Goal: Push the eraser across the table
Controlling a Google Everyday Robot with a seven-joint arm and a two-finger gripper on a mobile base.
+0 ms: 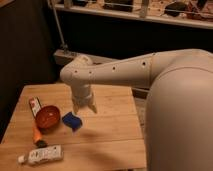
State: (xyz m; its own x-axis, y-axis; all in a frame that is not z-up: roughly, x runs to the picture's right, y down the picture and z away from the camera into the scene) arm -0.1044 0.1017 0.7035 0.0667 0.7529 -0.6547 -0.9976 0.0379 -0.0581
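Note:
A small blue eraser (pixel 72 120) lies on the light wooden plank table (pixel 110 137), left of its middle, beside a red bowl. My gripper (pixel 84 107) hangs from the white arm just above and to the right of the eraser, its tips well above the table top. It does not touch the eraser.
A red bowl (pixel 47 116) sits just left of the eraser. A red and white packet (pixel 34 104) lies behind the bowl, an orange item (pixel 37 134) in front of it, and a white tube (pixel 42 155) near the front left edge. A light railing runs behind the table.

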